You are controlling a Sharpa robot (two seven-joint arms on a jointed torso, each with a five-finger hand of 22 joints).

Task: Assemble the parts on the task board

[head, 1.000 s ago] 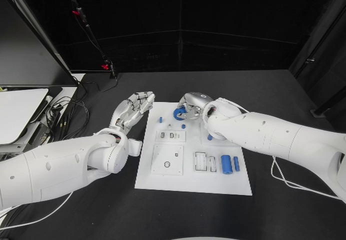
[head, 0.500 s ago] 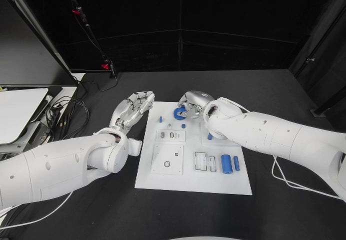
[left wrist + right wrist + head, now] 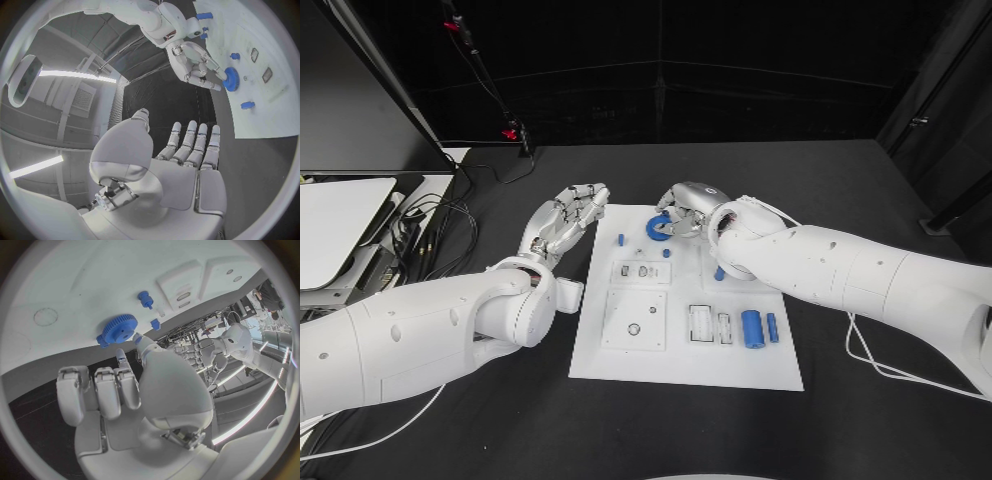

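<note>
Right hand (image 3: 684, 215) of mine pinches the blue gear (image 3: 658, 228), barely moved since a second ago, above the task board (image 3: 687, 365); left hand (image 3: 568, 218) spread, idle.

A black table (image 3: 473, 420) carries the white task board (image 3: 687, 368) at its middle.

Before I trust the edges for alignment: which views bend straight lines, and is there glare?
Head view: task board edges read straight, evenly lit. Left wrist view: fisheye curves the board's edge; bright ceiling strips glare behind the robot hand. Right wrist view: board bulges, blue gear sharp.
</note>
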